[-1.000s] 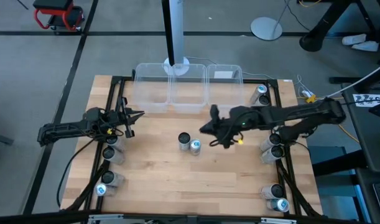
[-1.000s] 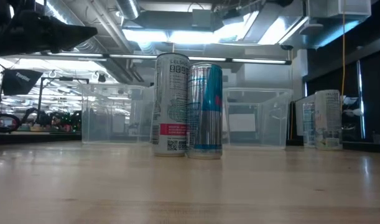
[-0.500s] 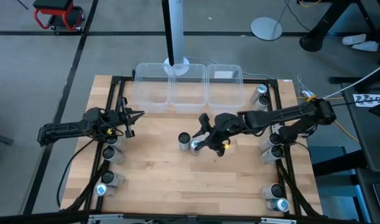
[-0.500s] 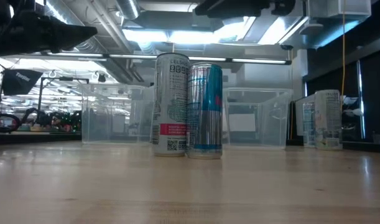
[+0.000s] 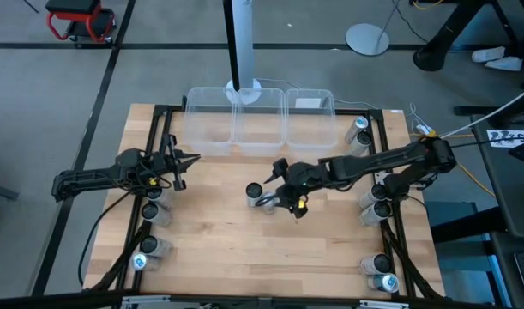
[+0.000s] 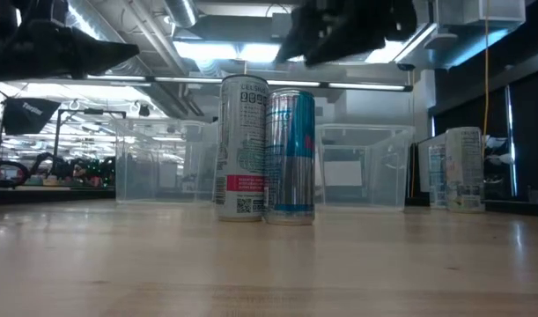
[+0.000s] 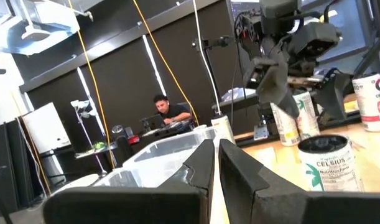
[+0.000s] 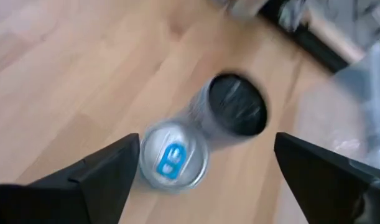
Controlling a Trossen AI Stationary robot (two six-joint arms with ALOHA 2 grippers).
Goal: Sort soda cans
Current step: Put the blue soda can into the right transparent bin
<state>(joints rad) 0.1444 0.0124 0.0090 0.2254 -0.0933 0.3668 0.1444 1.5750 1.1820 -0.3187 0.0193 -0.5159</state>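
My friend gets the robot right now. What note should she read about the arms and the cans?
Right gripper: open, above the two upright cans mid-table, holding nothing.
Left gripper: shut, empty, waiting on the table's left side.
Middle pair: dark-top can and blue-top can, touching.
The other cans stand along the table's left and right edges.
Done: nothing; the clear bins at the back look empty.
Left: every can.

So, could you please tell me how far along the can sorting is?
Nothing looks sorted: the clear bins appear empty. The right tool hovers open over the two centre cans; the left tool waits shut. Those and the cans along both table edges remain.
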